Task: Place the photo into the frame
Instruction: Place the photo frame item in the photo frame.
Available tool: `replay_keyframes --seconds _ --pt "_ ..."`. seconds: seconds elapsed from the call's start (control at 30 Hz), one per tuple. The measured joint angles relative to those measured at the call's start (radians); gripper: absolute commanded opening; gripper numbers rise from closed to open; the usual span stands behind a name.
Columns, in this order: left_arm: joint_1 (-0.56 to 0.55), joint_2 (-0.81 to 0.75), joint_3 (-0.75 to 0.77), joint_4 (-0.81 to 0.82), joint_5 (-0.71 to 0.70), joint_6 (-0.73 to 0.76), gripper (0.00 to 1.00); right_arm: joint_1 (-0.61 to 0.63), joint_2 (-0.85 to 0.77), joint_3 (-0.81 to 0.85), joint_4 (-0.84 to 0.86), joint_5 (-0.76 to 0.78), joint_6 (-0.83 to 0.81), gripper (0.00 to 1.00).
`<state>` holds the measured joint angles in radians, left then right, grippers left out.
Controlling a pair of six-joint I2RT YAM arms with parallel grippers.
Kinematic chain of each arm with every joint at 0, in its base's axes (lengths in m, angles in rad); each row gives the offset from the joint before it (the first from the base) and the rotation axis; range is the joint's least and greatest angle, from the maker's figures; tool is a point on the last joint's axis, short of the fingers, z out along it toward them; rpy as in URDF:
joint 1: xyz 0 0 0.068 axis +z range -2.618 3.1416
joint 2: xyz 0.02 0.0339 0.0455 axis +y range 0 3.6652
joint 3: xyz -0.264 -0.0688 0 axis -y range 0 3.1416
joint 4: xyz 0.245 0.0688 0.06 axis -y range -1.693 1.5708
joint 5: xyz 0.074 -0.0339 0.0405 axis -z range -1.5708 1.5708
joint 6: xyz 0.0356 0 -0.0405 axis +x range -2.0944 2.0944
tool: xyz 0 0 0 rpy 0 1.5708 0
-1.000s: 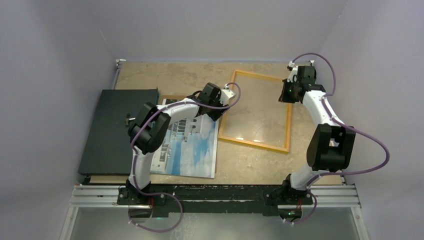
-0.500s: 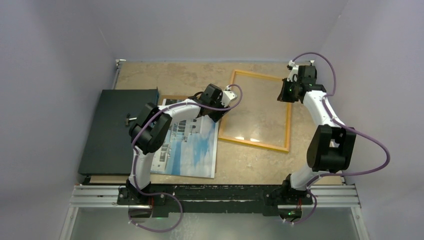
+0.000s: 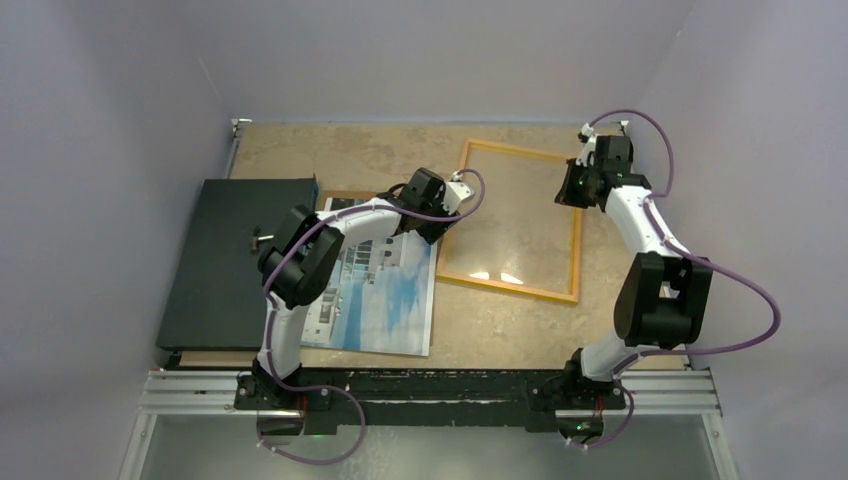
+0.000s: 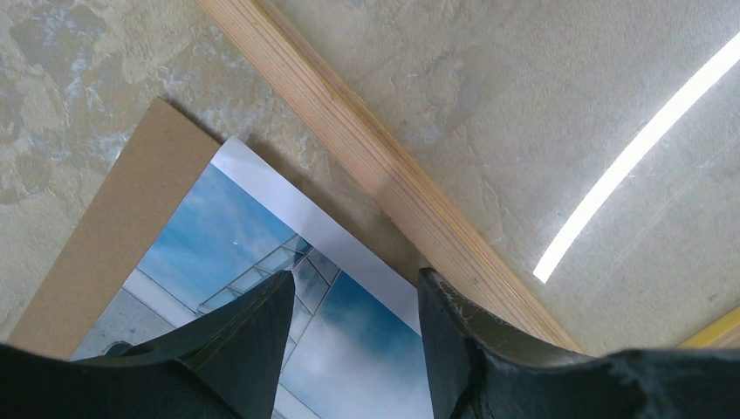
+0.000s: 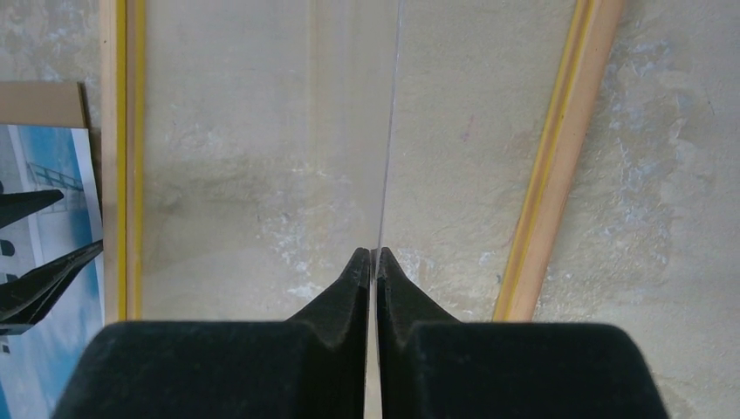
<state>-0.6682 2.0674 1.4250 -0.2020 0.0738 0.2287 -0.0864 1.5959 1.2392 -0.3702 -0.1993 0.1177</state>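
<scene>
The photo [image 3: 385, 290] lies face up left of the yellow-orange frame [image 3: 505, 286], on a brown backing board [image 3: 345, 196]. My left gripper [image 3: 436, 226] is open low over the photo's far right corner [image 4: 218, 236], its fingertips [image 4: 353, 288] astride the photo's edge beside the frame's left rail [image 4: 384, 175]. My right gripper [image 3: 572, 186] is at the frame's right side, shut [image 5: 373, 255] on the edge of the clear pane [image 5: 388, 131], which stands tilted up off the frame's right rail [image 5: 558, 157].
A flat black panel [image 3: 235, 260] lies at the left, against the photo's left side. The backing board's corner [image 4: 113, 218] sticks out past the photo. Walls close the table in on the left, back and right.
The right wrist has shifted very slightly with the pane in its grip. The left arm, the photo and the frame have not moved.
</scene>
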Motion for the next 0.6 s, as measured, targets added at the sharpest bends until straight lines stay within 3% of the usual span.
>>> replay_keyframes --seconds 0.23,0.37,0.6 --pt "0.0 0.0 0.0 0.0 0.0 0.0 0.52 0.0 0.0 -0.014 0.025 0.028 0.021 0.22" --pt "0.0 0.0 0.0 0.0 0.0 0.001 0.52 0.0 0.01 -0.034 0.055 0.04 0.025 0.38" --pt "0.0 0.0 0.0 -0.001 -0.001 0.001 0.52 0.0 0.034 -0.064 0.085 0.078 0.029 0.55"
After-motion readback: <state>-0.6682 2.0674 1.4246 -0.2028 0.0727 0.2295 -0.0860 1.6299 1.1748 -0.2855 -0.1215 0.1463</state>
